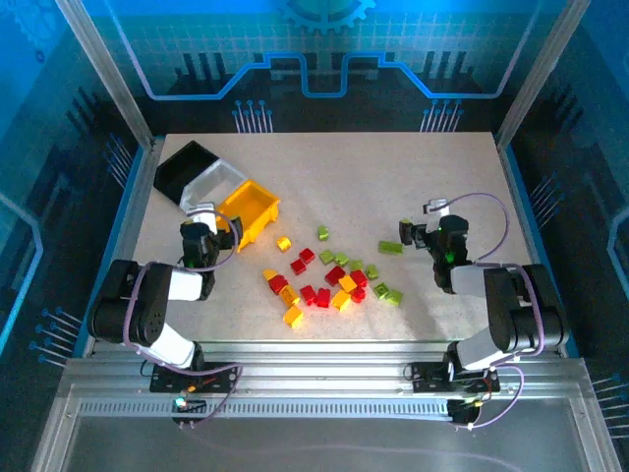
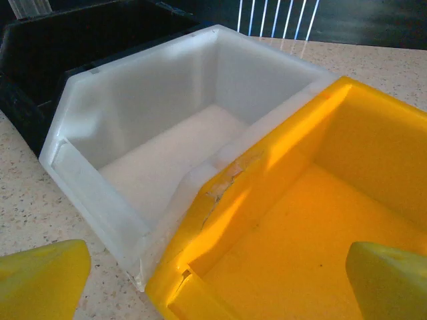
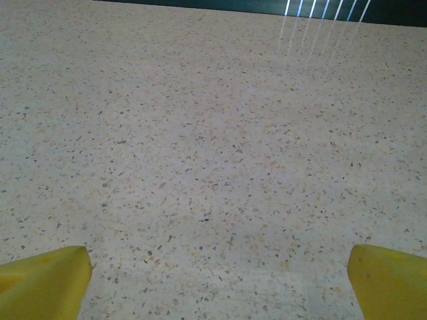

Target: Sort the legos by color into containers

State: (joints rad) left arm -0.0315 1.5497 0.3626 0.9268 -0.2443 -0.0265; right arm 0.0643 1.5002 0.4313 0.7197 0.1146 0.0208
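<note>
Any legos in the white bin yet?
No, in the left wrist view the visible floor of the white bin is bare.

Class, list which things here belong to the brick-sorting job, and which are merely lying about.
Job: small red plastic bricks, yellow-orange bricks, lime-green bricks; black plastic bin, white translucent bin, yellow bin.
Lying about: speckled tabletop, metal frame rail, blue-lit back panel.

Both arms sit folded low, elbows back near their bases and forearms reaching forward. The left gripper [image 2: 217, 283] is spread wide, its yellow fingertips [image 2: 41, 280] far apart. The right gripper [image 3: 217, 283] is spread just as wide.
</note>
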